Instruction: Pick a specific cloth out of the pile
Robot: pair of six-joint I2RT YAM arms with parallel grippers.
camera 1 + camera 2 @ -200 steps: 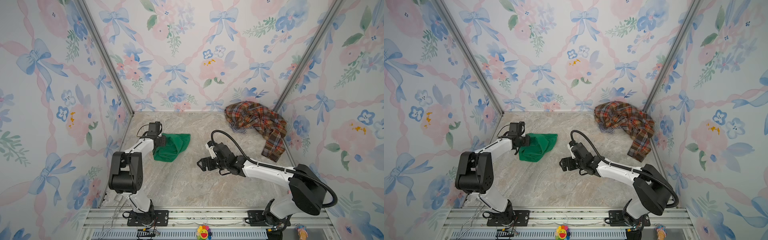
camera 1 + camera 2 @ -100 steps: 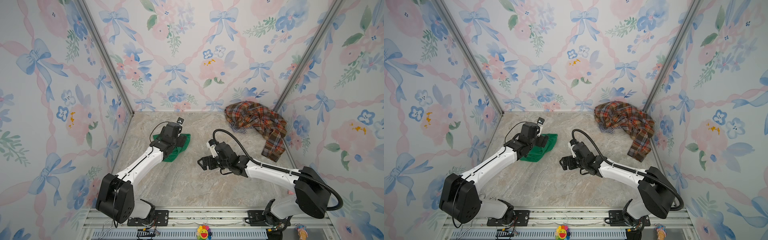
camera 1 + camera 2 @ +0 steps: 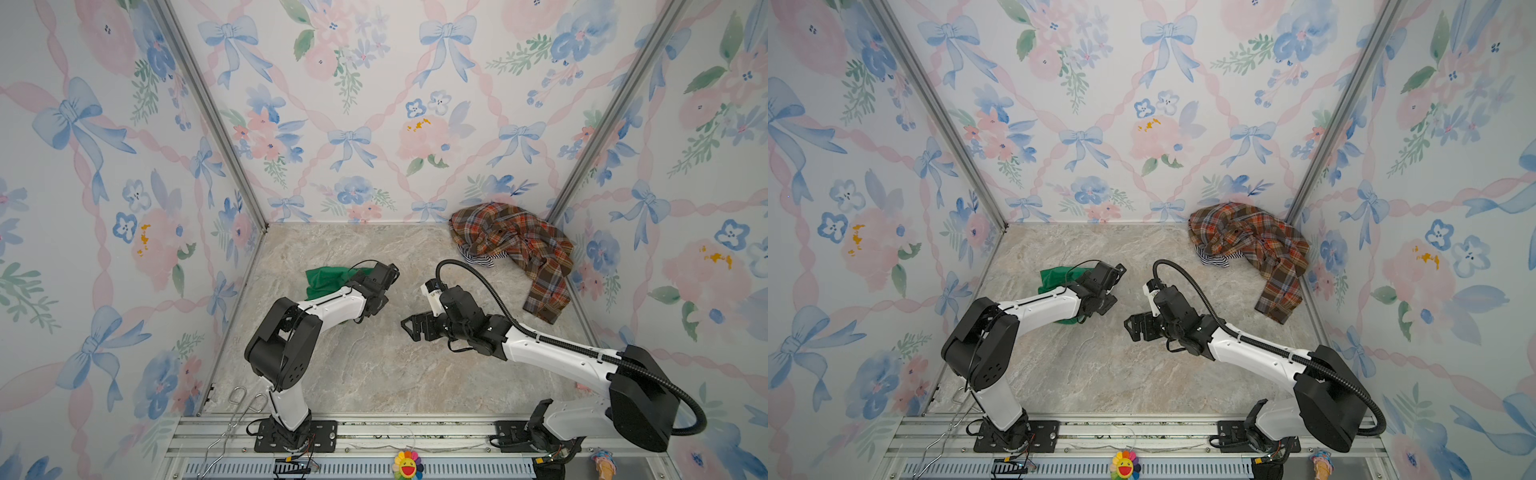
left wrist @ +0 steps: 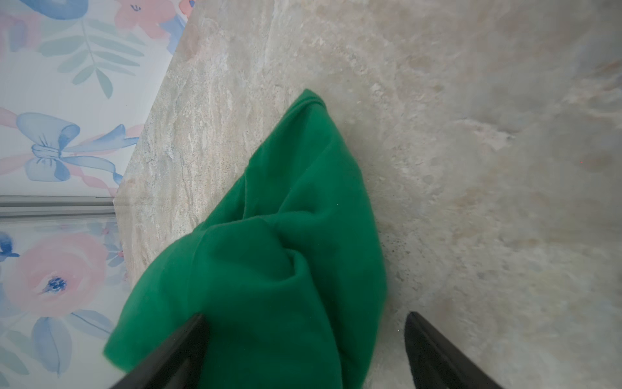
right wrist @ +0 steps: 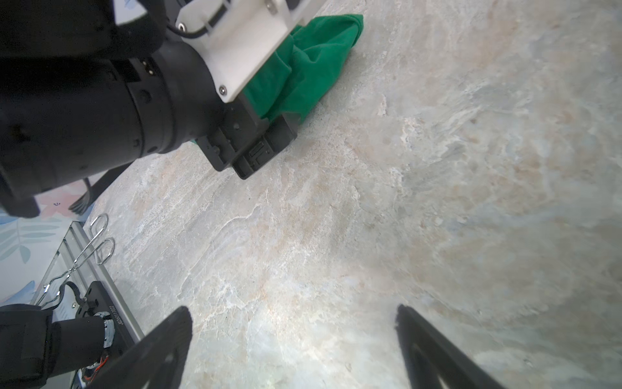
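The cloth [image 3: 328, 280] [image 3: 1059, 278] is plain bright green and lies crumpled on the marble table, left of the middle and apart from the pile. My left gripper [image 3: 368, 297] [image 3: 1096, 299] hovers over the cloth's right edge. Its jaws are open, and the left wrist view shows the cloth [image 4: 269, 252] loose beneath my left gripper [image 4: 304, 316]. The pile [image 3: 515, 245] [image 3: 1250, 241] is a plaid shirt with a striped piece [image 3: 478, 259] under it, in the far right corner. My right gripper [image 3: 413, 328] [image 3: 1133, 326] [image 5: 292, 309] is open and empty over bare table near the middle.
Floral walls close the table in on three sides. Metal tongs [image 3: 245, 401] [image 5: 97, 242] lie at the front left by the rail. A sunflower toy [image 3: 407, 463] sits on the front rail. In the right wrist view the left arm's wrist [image 5: 101, 101] partly covers the cloth [image 5: 313, 67].
My left gripper has opened and let go of the green cloth. That arm swung from the cloth's left side across to its right edge. The right arm has barely moved.
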